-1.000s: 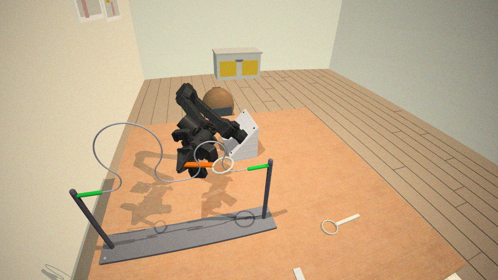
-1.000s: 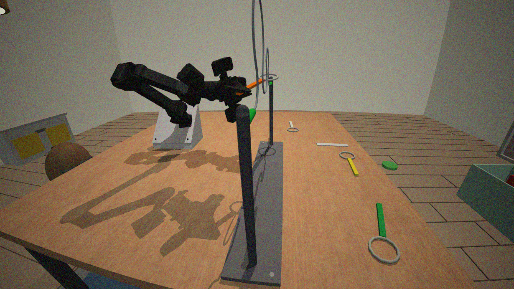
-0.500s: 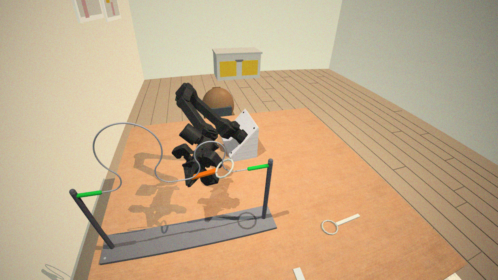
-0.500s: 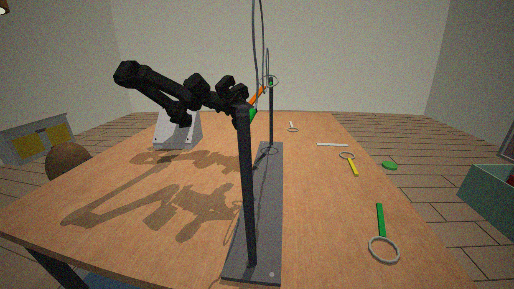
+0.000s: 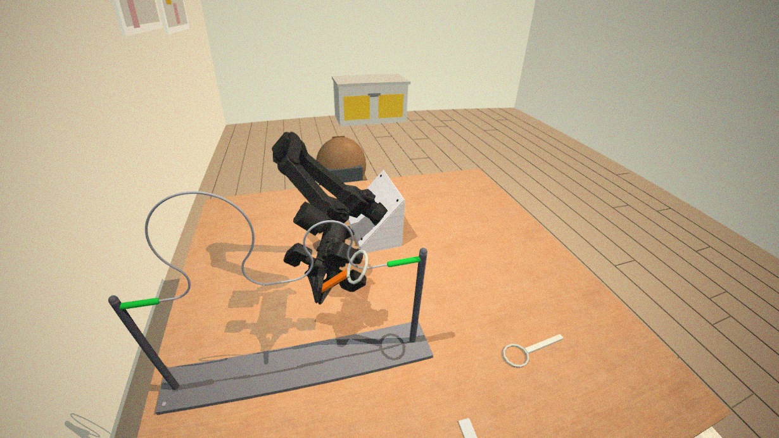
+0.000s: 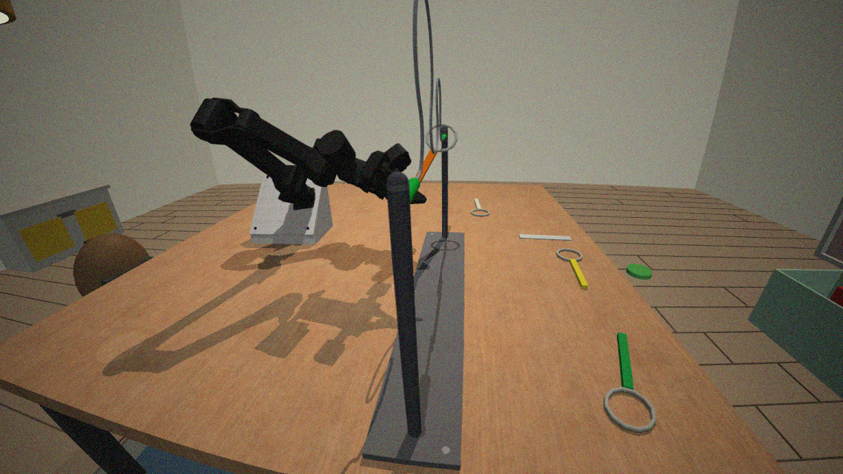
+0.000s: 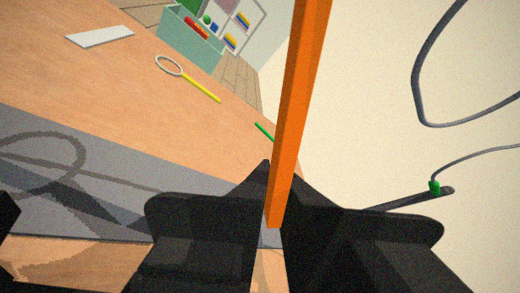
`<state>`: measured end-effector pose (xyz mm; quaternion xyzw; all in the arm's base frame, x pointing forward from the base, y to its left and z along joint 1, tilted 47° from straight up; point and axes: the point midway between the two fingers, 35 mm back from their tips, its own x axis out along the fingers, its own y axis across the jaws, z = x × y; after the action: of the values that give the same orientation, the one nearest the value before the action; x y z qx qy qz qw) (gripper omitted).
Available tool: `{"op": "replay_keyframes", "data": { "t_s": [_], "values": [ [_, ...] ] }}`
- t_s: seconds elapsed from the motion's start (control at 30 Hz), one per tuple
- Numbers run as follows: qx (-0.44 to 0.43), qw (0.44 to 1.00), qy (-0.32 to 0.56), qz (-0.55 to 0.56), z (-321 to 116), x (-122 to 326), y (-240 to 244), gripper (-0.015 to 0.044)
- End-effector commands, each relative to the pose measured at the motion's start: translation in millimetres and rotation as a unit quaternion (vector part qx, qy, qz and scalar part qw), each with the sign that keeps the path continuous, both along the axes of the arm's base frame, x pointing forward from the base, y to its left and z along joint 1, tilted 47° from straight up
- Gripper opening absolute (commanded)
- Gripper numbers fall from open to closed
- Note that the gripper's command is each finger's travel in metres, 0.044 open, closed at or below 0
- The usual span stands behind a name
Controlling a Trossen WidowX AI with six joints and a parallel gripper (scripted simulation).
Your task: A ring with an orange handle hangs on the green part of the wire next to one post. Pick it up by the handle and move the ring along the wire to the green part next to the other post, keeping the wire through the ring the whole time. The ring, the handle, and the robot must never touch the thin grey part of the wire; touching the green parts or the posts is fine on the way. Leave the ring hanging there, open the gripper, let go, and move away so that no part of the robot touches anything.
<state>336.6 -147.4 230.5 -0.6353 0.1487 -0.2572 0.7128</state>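
Note:
My gripper is shut on the orange handle near its free end. The handle slants up from the fingers to the pale ring. The ring stands steeply around the thin grey wire, between its small loop and the right green part; whether they touch cannot be told. The other green part is at the left post. The ring is out of the wrist view.
The right post stands on the grey base plate. Beyond the plate lie a white-handled ring, a yellow-handled ring, a green-handled ring and a white strip.

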Motion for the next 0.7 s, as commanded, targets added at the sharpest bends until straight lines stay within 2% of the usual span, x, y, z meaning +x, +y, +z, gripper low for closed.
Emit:
{"op": "replay_keyframes", "data": {
  "t_s": [0.0,0.67],
  "values": [
    [0.051,0.999,-0.006,0.002,-18,0,3,-0.015],
    [0.234,0.971,-0.036,0.011,-78,8,31,-0.015]
  ]
}}
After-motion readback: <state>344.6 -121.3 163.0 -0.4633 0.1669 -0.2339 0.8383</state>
